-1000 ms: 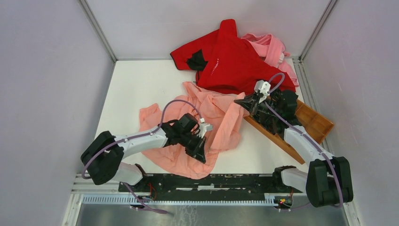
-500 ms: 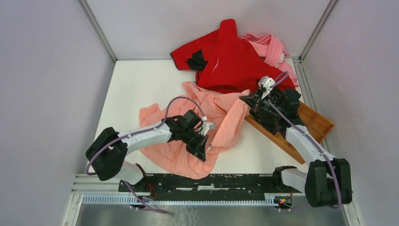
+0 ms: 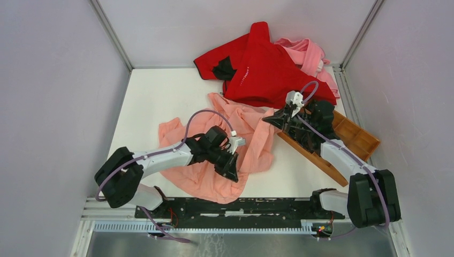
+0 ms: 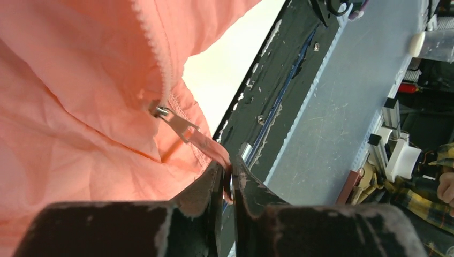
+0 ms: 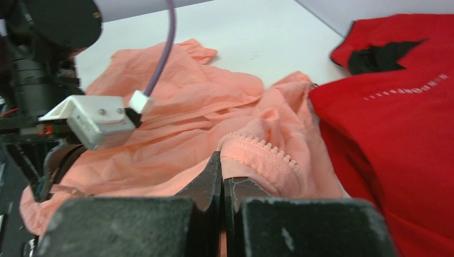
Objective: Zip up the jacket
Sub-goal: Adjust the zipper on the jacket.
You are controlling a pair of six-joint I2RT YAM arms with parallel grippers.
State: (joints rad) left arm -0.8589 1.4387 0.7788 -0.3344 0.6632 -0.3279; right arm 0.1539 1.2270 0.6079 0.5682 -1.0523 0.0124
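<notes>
Moved since half a second ago: right gripper [image 3: 269, 119], swung back leftward and slightly nearer the bases, toward the left gripper [image 3: 231, 170]; left gripper barely shifted.

Entry 1, left gripper: fingers all but closed, only a sliver between them, nipping the narrow cloth tab tied to the jacket's zipper pull. Metal zipper pull [image 4: 174, 122] just beyond the fingertips, not between them. Toothed zipper tape [image 4: 155, 48] running on past the pull.

Entry 2, jacket: salmon-pink, crumpled on the white table [image 3: 155, 101], spread beneath the left gripper and across to the right gripper's tips.

Entry 3, right gripper: fingers pressed fully together, pinching a fold of the jacket's zipper edge [image 5: 257, 152], with fabric draped over one fingertip.

Entry 4, beyond and right of the right gripper: red garment [image 3: 262, 69], lying against the jacket's far side.

Entry 5, farther beyond: paler pink garment [image 3: 310, 53], partly under the red one.

Entry 6, right of the right gripper: wooden tray [image 3: 358, 140], under that arm.
</notes>
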